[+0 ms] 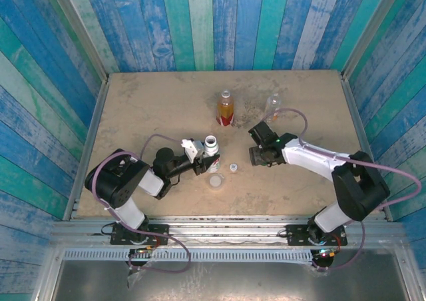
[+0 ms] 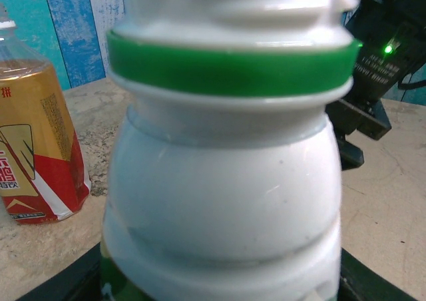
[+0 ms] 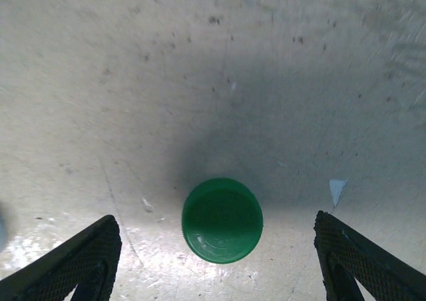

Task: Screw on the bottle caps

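Observation:
My left gripper (image 1: 203,160) is shut on the white bottle (image 1: 211,143), holding it upright near the table's middle. In the left wrist view that bottle (image 2: 226,181) shows an open threaded neck above a green ring. My right gripper (image 1: 258,157) points down at the table just right of it. In the right wrist view the dark green cap (image 3: 222,220) lies closed side up between the gripper's fingertips (image 3: 219,264), which stand open with a gap on each side. The pale grey cap (image 1: 217,180) and the tiny white cap (image 1: 233,168) lie in front of the white bottle.
The amber bottle (image 1: 226,108) with a red label stands behind the white one, and it is at the left in the left wrist view (image 2: 36,154). A short clear bottle (image 1: 273,103) stands at the back right. Blue plank walls close in the tabletop (image 1: 146,108).

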You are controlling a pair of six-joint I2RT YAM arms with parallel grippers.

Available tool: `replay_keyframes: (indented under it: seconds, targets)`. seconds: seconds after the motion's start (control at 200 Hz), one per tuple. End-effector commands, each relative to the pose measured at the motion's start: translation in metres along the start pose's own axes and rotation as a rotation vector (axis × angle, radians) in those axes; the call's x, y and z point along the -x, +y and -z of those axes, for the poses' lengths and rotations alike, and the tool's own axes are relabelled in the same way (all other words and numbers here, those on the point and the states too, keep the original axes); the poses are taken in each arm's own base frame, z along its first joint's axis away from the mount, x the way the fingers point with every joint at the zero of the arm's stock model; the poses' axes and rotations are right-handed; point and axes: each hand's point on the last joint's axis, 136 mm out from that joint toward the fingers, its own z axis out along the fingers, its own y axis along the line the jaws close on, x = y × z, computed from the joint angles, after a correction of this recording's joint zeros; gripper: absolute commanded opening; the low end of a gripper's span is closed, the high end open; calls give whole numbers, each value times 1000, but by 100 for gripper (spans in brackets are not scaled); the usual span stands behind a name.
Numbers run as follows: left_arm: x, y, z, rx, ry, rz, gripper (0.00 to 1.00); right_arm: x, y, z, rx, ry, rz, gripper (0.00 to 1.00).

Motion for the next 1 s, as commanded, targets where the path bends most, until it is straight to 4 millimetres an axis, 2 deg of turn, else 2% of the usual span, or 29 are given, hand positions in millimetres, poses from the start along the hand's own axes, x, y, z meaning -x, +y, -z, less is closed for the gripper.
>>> replay_keyframes:
  seconds: [0.0, 0.12, 0.14, 0.416, 0.606, 0.992]
  targets:
    - [-7, -4, 1, -10, 13, 10, 59, -9, -4, -6, -12, 59, -42, 76]
    - [-8, -4, 0, -10, 20, 11, 59, -14, 1, -14, 18, 76, -54, 71]
    - [-8, -4, 0, -10, 21, 12, 59, -12, -7, -16, 14, 78, -81, 69]
    - [-10, -4, -1, -14, 27, 18, 59, -9, -4, -25, 45, 87, -98, 57]
    - [-11, -4, -1, -14, 34, 15, 59, -14, -5, -31, 38, 110, -96, 54]
    - [-10, -4, -1, -15, 33, 15, 59, -17, -4, -29, 53, 111, -96, 40]
